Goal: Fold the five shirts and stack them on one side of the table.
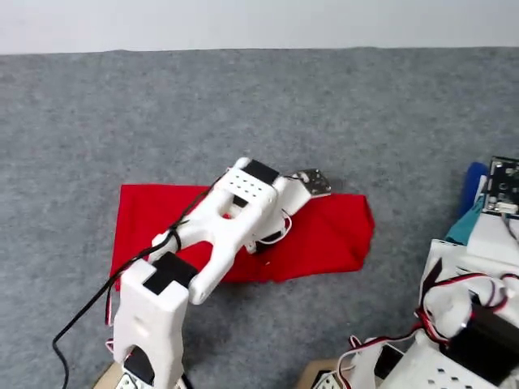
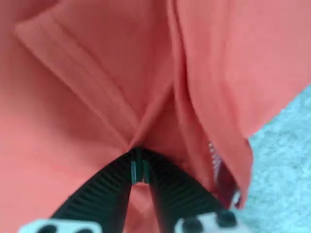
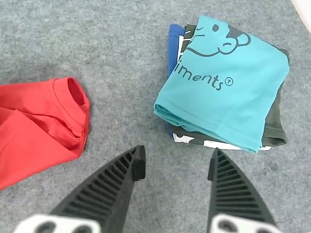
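Note:
A red shirt (image 1: 328,235) lies partly folded in the middle of the grey table. My left gripper (image 2: 138,170) is shut on a fold of the red shirt (image 2: 73,97), pinching the cloth at its fingertips; in the high view the left gripper (image 1: 310,185) sits near the shirt's middle. My right gripper (image 3: 176,165) hangs open over bare table, between the red shirt's collar end (image 3: 43,124) and a stack of folded shirts (image 3: 228,82) with a teal one on top.
The folded stack (image 1: 473,203) sits at the table's right side, next to the right arm (image 1: 470,324). The left arm's black cable (image 1: 89,304) trails across the near left. Grey table (image 1: 243,105) stretches open toward the back.

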You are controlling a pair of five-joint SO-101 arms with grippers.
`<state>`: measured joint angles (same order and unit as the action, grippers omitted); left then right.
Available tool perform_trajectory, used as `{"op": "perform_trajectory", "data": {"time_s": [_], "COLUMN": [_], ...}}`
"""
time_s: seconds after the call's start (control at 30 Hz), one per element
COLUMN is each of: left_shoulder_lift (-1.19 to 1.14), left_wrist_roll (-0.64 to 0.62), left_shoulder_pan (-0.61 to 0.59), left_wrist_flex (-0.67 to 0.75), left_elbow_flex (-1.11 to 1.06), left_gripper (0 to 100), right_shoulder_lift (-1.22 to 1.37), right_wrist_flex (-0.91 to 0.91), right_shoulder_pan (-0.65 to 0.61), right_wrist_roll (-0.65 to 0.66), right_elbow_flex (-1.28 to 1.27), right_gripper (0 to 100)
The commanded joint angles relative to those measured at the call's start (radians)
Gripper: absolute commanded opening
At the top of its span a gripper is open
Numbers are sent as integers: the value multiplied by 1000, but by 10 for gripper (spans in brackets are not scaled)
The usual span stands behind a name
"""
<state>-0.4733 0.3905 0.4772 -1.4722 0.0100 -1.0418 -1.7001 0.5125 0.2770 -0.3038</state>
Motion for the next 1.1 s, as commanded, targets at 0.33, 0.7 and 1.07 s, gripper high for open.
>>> {"op": "perform_trajectory", "data": {"time_s": [0.33,0.7,1.07], "left_shoulder_lift": [198,201,201], "left_wrist_roll": [-43,-66,-61], "left_shoulder_pan": [38,94,92], "left_wrist_flex": [-279,-172,68], "left_elbow_flex": [252,58,-228], "left_gripper": [8,8,8], "right_shoulder_lift": [-1,-1,-1], "right_wrist_flex": [10,10,10], "right_shoulder_pan": [5,7,5], "right_wrist_roll": [11,8,8], "right_elbow_flex": [8,9,8], "right_gripper": [212,212,212]}}
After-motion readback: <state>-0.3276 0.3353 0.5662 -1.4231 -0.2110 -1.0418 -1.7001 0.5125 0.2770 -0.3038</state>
